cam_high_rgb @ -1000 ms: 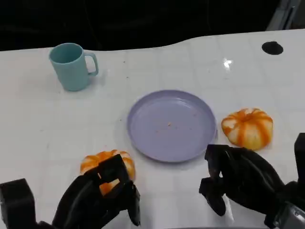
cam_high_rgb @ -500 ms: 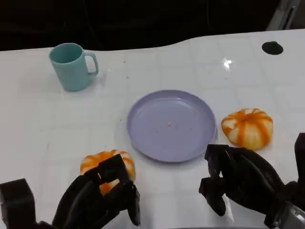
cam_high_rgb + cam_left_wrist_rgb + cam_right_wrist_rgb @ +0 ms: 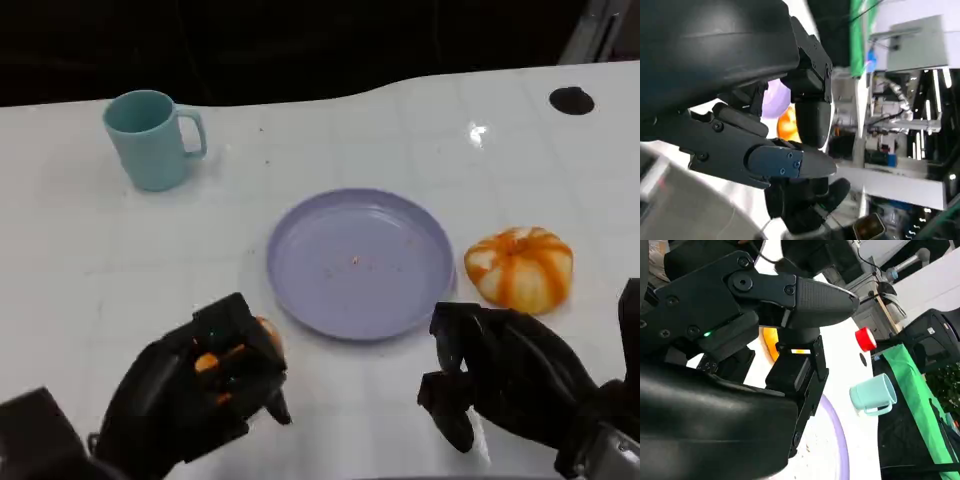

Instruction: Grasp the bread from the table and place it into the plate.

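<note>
Fingers of the left hand (image 3: 205, 385) were curled over a bread (image 3: 262, 330) at the near left of the table (image 3: 400, 130) in the head view, covering most of it; orange showed between them and at their far edge, but the hand hovered above it, not gripping it. That bread lay just beside the near-left rim of the plate (image 3: 360, 263), outside it. The right hand (image 3: 505, 375) hovered near the plate's near-right rim, fingers bent and apart, holding nothing. A second bread (image 3: 520, 267) sat on the table just right of the plate, beyond the right hand. A mug (image 3: 150, 138) stood at the far left, and a dark spot (image 3: 571, 100) marked the far right.

From the left wrist, that hand's fingers (image 3: 785, 160) were drawn together, with the second bread (image 3: 788, 125) and a sliver of plate (image 3: 776, 99) visible past them.

From the right wrist, its fingers (image 3: 815, 295) were curled, with orange bread (image 3: 771, 342) behind them, the plate rim (image 3: 837, 432) and the mug (image 3: 873, 392) beyond.
</note>
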